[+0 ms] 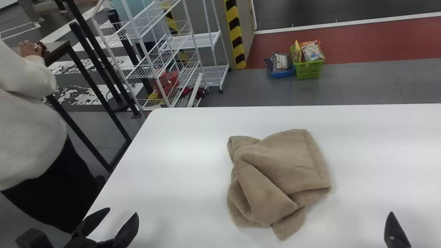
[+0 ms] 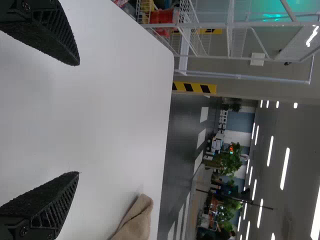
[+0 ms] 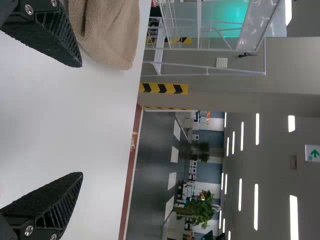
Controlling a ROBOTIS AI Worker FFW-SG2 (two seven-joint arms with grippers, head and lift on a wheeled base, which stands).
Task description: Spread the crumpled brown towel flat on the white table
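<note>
We find the brown towel (image 1: 275,172) on the white bench (image 1: 179,155), bunched and folded over itself, with deep creases across its left half. A hemmed edge runs down its right side, and one corner points toward the robot's side of the bench. We note the left claw (image 1: 123,211) over the near left part of the bench, well apart from the towel; it is wide open and has hold of nothing. We record the right claw (image 1: 394,230) to the right of the towel, also apart from it. From the wrist view, we confirm the right claw (image 3: 82,120) is likewise spread wide and grips nothing. Beyond the bench, we observe a green basket (image 1: 308,70) beside a blue basket (image 1: 280,73) on the floor.
</note>
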